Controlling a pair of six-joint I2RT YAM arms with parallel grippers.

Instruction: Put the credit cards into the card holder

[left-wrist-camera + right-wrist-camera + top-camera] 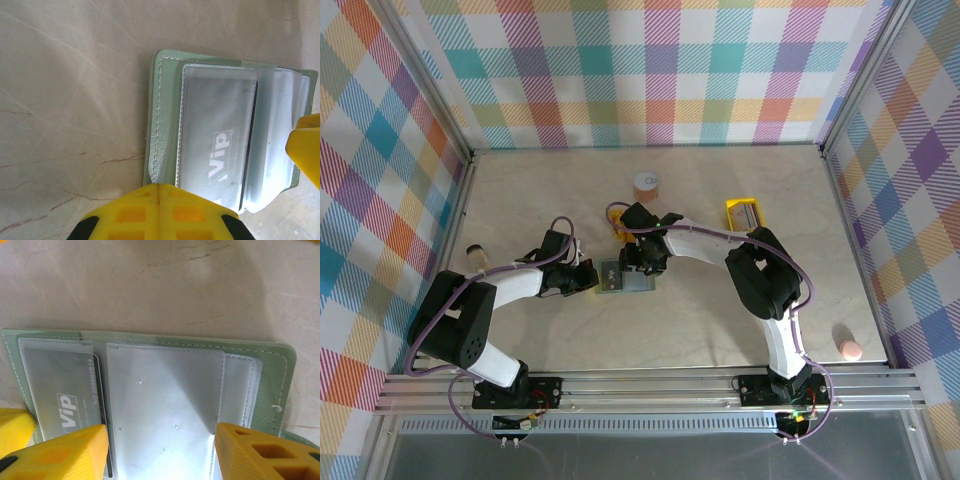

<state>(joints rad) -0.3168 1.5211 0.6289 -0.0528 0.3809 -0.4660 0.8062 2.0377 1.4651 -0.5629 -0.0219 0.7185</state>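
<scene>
The sage-green card holder (623, 278) lies open on the table, its clear sleeves facing up. A grey credit card (220, 150) printed "Vip" sits inside one sleeve, with a dark card edge showing beside it. My left gripper (159, 187) is shut, its yellow tips resting on the holder's (165, 110) stitched edge. My right gripper (160, 452) is open, its fingers (75, 450) straddling the middle clear sleeve (165, 395) of the holder (270, 365). The Vip card (62, 385) lies in the sleeve to the left of it. In the top view the right gripper (640, 262) hovers over the holder's far side.
A small yellow tray (744, 213) stands at the back right with something grey in it. An orange round item (646, 183) sits behind the holder. A pink object (850, 349) lies near the right wall and a small pale one (475, 252) near the left wall.
</scene>
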